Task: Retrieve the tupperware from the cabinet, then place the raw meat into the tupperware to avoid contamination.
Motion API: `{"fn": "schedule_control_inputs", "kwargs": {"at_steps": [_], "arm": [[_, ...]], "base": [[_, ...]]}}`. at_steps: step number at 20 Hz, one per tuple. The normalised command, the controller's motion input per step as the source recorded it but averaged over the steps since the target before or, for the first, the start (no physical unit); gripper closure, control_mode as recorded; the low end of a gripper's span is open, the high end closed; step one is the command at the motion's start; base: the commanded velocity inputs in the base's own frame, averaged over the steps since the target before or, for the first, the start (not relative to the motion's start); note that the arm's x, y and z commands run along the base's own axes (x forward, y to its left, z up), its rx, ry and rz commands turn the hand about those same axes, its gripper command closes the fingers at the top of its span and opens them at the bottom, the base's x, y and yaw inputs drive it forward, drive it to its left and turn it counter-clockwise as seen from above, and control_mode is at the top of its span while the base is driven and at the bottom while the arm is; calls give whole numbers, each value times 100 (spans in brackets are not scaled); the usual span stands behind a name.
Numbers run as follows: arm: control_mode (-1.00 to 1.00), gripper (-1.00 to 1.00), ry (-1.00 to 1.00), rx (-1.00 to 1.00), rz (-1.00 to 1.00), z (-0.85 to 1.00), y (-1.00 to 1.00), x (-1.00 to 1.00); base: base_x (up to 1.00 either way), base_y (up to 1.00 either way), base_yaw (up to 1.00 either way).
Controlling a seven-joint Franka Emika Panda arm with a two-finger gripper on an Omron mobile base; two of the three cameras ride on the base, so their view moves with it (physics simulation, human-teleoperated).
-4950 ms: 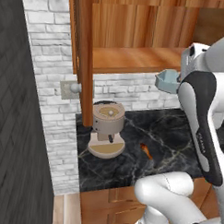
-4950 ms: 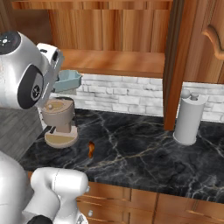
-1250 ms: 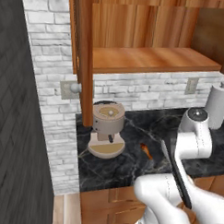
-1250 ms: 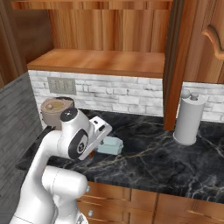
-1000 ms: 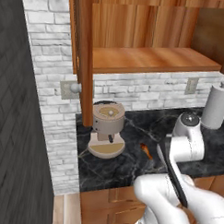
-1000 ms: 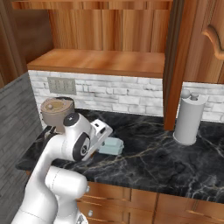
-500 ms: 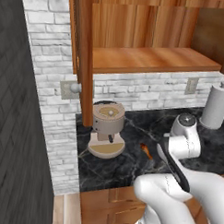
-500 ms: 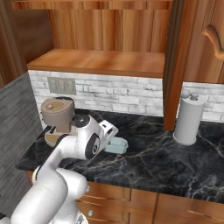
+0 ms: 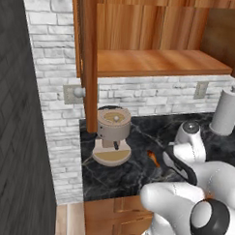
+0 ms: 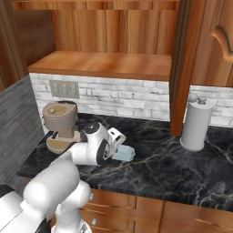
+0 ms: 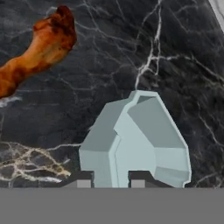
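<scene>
The pale blue tupperware (image 11: 133, 140) is pinched by its near rim between my gripper's (image 11: 110, 180) two dark fingertips (image 11: 81, 180), so the gripper is shut on it. In the right base view the tupperware (image 10: 124, 154) sits low at the black marble counter, just right of the gripper (image 10: 117, 146); I cannot tell whether it touches the stone. The raw meat (image 11: 38, 47), an orange-brown streaked strip, lies on the counter beyond the tub to the upper left; it also shows as the raw meat (image 9: 153, 158) beside the arm. The wooden cabinet (image 9: 155, 63) hangs above with its door open and its shelf (image 10: 104, 64) bare.
A beige coffee machine (image 9: 112, 134) stands at the counter's left end, also seen as the coffee machine (image 10: 61, 123). A white paper towel roll (image 10: 196, 123) stands at the right by the cabinet post. Brick backsplash behind; wooden drawers (image 10: 150, 211) below the counter edge.
The arm came down from the cabinet shelf with the tupperware. Over the last second the hand has brought the tub a little lower, still gripped.
</scene>
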Motion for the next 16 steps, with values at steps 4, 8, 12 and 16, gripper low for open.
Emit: {"fn": "schedule_control_inputs", "kwargs": {"at_steps": [4, 8, 12, 16], "arm": [[-100, 100, 0, 0, 0, -28, 0, 31], [-100, 100, 4, 0, 0, -39, 0, 20], [-100, 100, 13, 0, -1, -46, 0, 12], [-100, 100, 13, 0, 0, -37, 0, 7]], "base": [[0, 0, 0], [0, 0, 0], [0, 0, 0], [0, 0, 0]]}}
